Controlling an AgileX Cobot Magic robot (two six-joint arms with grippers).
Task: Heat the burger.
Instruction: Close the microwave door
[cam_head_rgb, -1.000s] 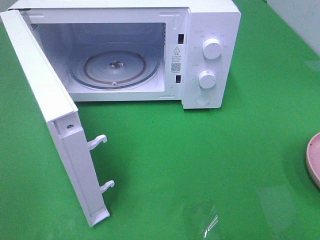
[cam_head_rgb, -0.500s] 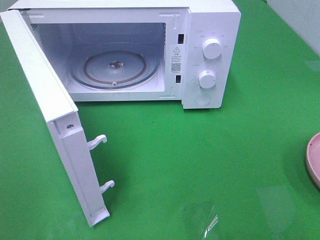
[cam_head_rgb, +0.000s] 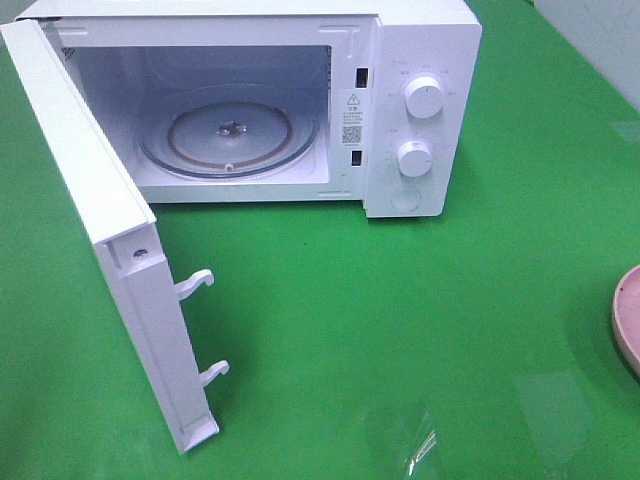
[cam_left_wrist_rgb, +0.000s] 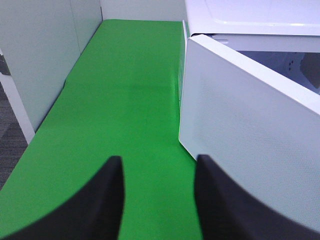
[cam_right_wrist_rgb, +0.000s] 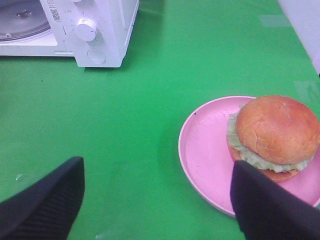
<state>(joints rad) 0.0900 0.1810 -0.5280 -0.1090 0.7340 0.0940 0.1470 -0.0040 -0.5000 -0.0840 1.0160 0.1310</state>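
Note:
The burger (cam_right_wrist_rgb: 277, 132), with a golden-brown bun over green lettuce, sits on the far side of a pink plate (cam_right_wrist_rgb: 205, 150) in the right wrist view. My right gripper (cam_right_wrist_rgb: 155, 210) hovers just short of the plate, open, with nothing between its wide-set black fingers (cam_right_wrist_rgb: 42, 205). My left gripper (cam_left_wrist_rgb: 159, 200) is open and empty over the green cloth, beside the outer face of the microwave door (cam_left_wrist_rgb: 250, 125). In the exterior high view only the plate's edge (cam_head_rgb: 628, 315) shows at the right border. The burger and both grippers are out of that frame.
The white microwave (cam_head_rgb: 420, 60) stands at the back with its door (cam_head_rgb: 90, 200) swung wide towards the front left. Its glass turntable (cam_head_rgb: 230, 135) is bare. Two knobs (cam_head_rgb: 424, 100) are on its right panel. A green cloth (cam_head_rgb: 400, 300) covers the table.

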